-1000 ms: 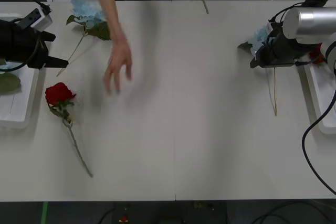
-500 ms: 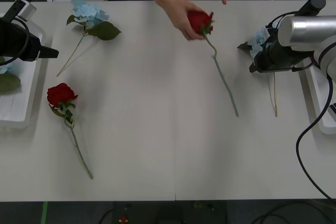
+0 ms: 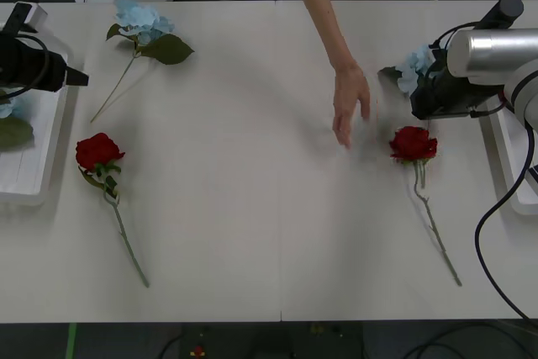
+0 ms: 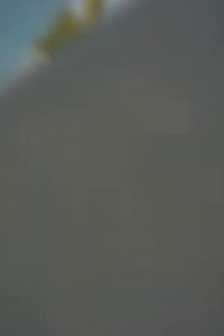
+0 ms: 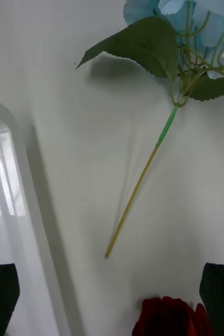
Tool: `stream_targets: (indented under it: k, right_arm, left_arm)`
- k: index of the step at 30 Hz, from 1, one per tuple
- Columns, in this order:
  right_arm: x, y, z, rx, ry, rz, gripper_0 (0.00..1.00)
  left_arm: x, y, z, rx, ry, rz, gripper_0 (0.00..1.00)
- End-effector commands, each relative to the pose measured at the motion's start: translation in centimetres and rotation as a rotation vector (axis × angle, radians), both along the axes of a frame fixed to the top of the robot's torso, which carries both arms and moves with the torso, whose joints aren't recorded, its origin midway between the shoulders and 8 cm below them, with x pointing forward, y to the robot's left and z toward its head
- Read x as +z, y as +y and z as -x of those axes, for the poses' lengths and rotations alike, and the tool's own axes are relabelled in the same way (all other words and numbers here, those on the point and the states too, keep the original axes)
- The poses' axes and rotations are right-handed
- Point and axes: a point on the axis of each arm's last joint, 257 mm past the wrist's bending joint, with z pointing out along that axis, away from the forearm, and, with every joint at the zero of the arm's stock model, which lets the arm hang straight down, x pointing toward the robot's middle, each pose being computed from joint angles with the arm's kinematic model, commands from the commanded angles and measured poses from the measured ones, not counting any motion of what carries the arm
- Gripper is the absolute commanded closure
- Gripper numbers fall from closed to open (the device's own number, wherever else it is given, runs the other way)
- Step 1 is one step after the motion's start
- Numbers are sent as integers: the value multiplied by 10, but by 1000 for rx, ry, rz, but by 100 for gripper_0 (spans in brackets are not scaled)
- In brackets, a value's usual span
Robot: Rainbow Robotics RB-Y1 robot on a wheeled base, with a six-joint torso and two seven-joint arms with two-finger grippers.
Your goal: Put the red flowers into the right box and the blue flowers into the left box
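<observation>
White counter in the front view, two roses loose on it: one near the left edge, one near the right edge. Person's hand just beside the right one, apart from it. Blue flower at the far left corner. Second blue flower against the right tool; held or not, cannot tell. Left tool over the left box, with a leaf and some pale blue inside. Right box at the right edge.

Right wrist view: grey blur, nothing sure, so grip unknown.

Left wrist view: left tool released, nothing between. Below it the blue flower, the rose, the box rim.

Judged barely begun: both roses and two blue flowers left to sort.
</observation>
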Motion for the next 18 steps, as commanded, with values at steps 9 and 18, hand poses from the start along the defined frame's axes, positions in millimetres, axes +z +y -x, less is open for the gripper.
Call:
stream_targets:
  k: [9, 18]
  right_arm:
    - [36, 23, -19, 83, -39, 2, 100]
    - [85, 24, -7, 221, 15, -51, 100]
  left_arm:
    - [19, -67, -55, -9, -92, -65, 0]
    - [-6, -73, -64, 7, -103, -143, 0]
